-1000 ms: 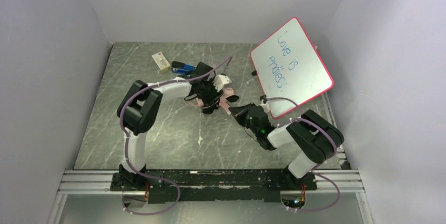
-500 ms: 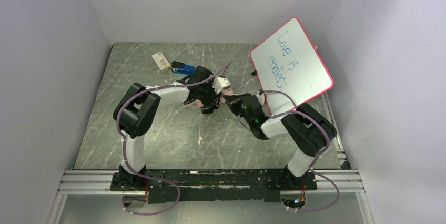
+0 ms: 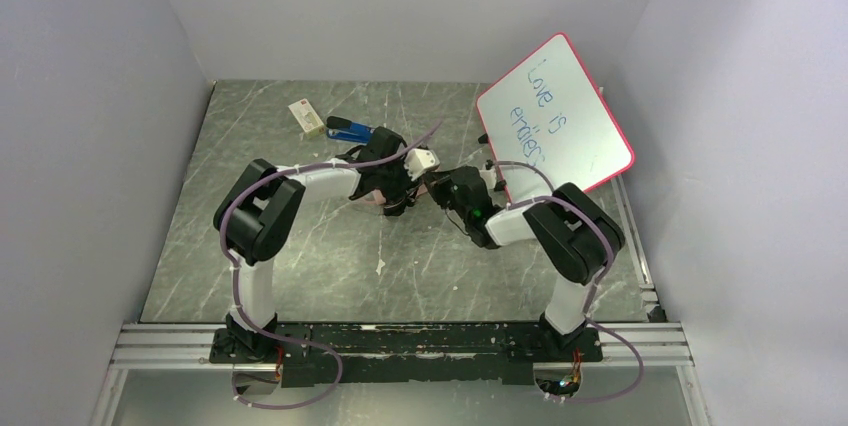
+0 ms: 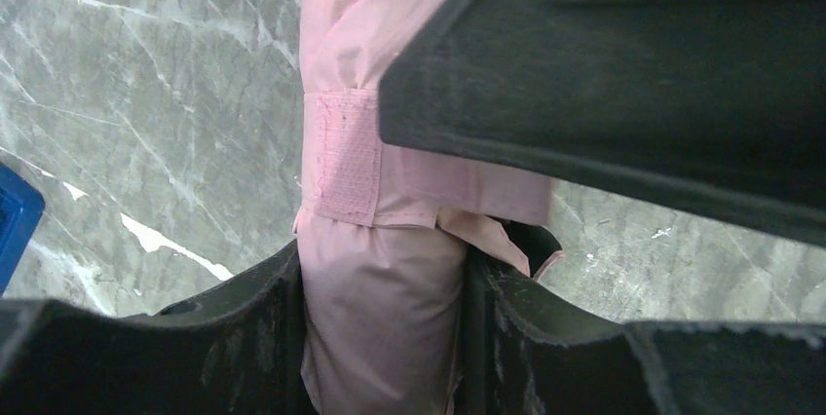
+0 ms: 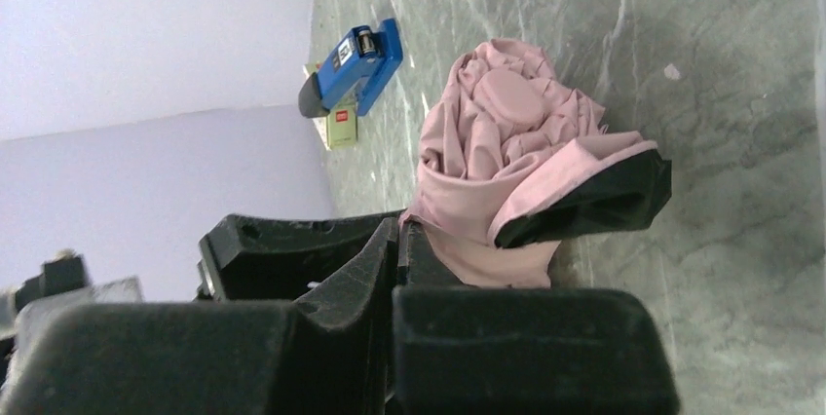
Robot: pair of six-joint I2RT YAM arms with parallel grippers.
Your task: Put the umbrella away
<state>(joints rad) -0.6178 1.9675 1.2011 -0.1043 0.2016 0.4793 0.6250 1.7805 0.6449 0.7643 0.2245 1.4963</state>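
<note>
The umbrella [image 4: 380, 308] is folded into a pale pink bundle with a velcro strap [image 4: 341, 157] across it. My left gripper [image 4: 385, 283] is shut on it, one jaw on each side, just above the marble table. In the right wrist view the umbrella [image 5: 506, 142] shows bunched pink fabric with a black fold [image 5: 594, 206]. My right gripper [image 5: 401, 235] is shut, its tips pinching the near edge of the pink fabric. In the top view both grippers, left [image 3: 395, 191] and right [image 3: 438, 186], meet mid-table and hide most of the umbrella.
A pink-framed whiteboard [image 3: 555, 126] leans at the back right, close behind the right arm. A blue stapler-like tool [image 3: 348, 128] and a small cream box [image 3: 307, 116] lie at the back left; both show in the right wrist view, the tool [image 5: 353, 64] and the box [image 5: 341, 128].
My right gripper has moved toward the back of the table, right up against the left gripper and the umbrella. The left gripper has shifted only slightly, still holding the bundle.
</note>
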